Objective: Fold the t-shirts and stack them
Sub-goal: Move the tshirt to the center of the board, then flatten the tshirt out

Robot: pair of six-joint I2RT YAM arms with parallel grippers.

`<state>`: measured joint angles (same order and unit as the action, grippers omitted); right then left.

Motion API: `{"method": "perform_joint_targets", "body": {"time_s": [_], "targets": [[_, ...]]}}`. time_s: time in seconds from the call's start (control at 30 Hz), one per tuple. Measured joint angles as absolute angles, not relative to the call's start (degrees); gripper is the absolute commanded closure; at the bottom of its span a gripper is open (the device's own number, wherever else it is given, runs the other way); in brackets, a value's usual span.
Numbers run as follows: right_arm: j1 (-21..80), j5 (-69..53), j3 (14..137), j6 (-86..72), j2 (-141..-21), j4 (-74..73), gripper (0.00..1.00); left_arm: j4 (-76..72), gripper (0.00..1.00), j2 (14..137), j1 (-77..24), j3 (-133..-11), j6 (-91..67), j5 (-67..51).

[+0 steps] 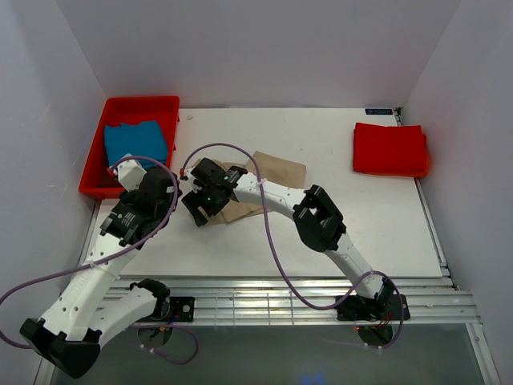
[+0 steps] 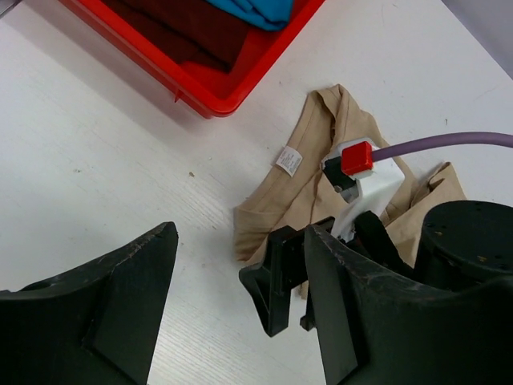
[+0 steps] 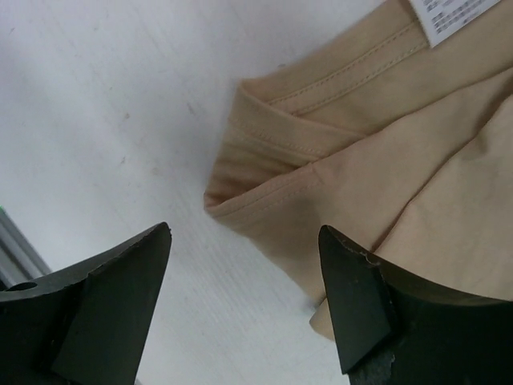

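The tan-beige t-shirt lies crumpled mid-table. It also shows in the left wrist view and the right wrist view. My right gripper is open just above the shirt's near-left edge; in its own view a folded hem lies between the spread jaws. My left gripper is open and empty over bare table, close beside the right gripper's fingers. The blue t-shirt lies in the tray. The red t-shirt lies folded at the far right.
A rigid red tray stands at the back left, its corner in the left wrist view, with a dark red cloth under the blue shirt. White walls enclose the table. A purple cable loops over the tan shirt.
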<state>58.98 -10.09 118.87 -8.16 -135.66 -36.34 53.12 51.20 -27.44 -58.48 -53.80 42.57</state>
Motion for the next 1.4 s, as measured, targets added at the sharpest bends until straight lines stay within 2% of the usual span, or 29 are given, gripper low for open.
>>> {"method": "perform_joint_targets", "body": {"time_s": [0.13, 0.3, 0.33, 0.37, 0.4, 0.43, 0.6, 0.8, 0.97, 1.17, 1.27, 1.4], "targets": [[59.83, -5.5, 119.42, -8.1, -136.97, -33.45, 0.24, 52.21, 0.25, 50.17, -27.44, -58.11, -52.56, 42.0], [60.71, -2.72, 119.46, -7.53, -138.54, -31.16, 0.43, 51.99, 0.25, 49.19, -27.44, -57.6, -51.88, 41.28], [60.88, -2.2, 119.46, -7.2, -138.93, -31.07, 0.72, 51.94, 0.25, 49.17, -27.44, -57.54, -51.86, 41.19], [61.17, -1.41, 119.44, -6.9, -139.28, -30.76, 0.72, 51.88, 0.25, 49.17, -27.44, -57.43, -51.86, 41.04], [61.34, -0.71, 119.07, -6.39, -139.26, -30.13, 0.89, 51.83, 0.25, 49.12, -27.44, -57.36, -51.86, 41.01], [61.49, 0.03, 118.65, -6.33, -139.22, -29.71, 0.92, 51.86, 0.25, 49.08, -27.44, -57.36, -51.86, 41.01], [62.08, 2.2, 118.56, -5.98, -139.11, -29.52, 0.92, 51.86, 0.25, 48.21, -27.44, -57.36, -51.66, 41.74], [62.26, 4.97, 129.29, -4.4, -138.06, -33.65, 0.92, 56.01, 0.25, 48.12, -27.44, -60.45, -54.46, 48.45], [61.82, 9.1, 126.26, -3.31, -123.9, -30.2, 0.92, 58.28, 0.25, 44.29, -27.44, -64.18, -57.01, 55.9], [60.36, 17.41, 125.29, 0.03, -105.03, -22.65, 0.92, 59.11, 0.25, 41.21, -27.42, -65.58, -58.92, 59.44], [58.5, 21.56, 118.21, 0.49, -95.83, -17.67, 0.92, 59.46, 0.25, 42.52, -27.42, -65.39, -60.1, 59.02], [53.15, 27.16, 99.09, -2.39, -84.4, -13.96, 0.92, 59.07, 0.25, 45.08, -27.42, -64.2, -61.14, 56.84]]}}
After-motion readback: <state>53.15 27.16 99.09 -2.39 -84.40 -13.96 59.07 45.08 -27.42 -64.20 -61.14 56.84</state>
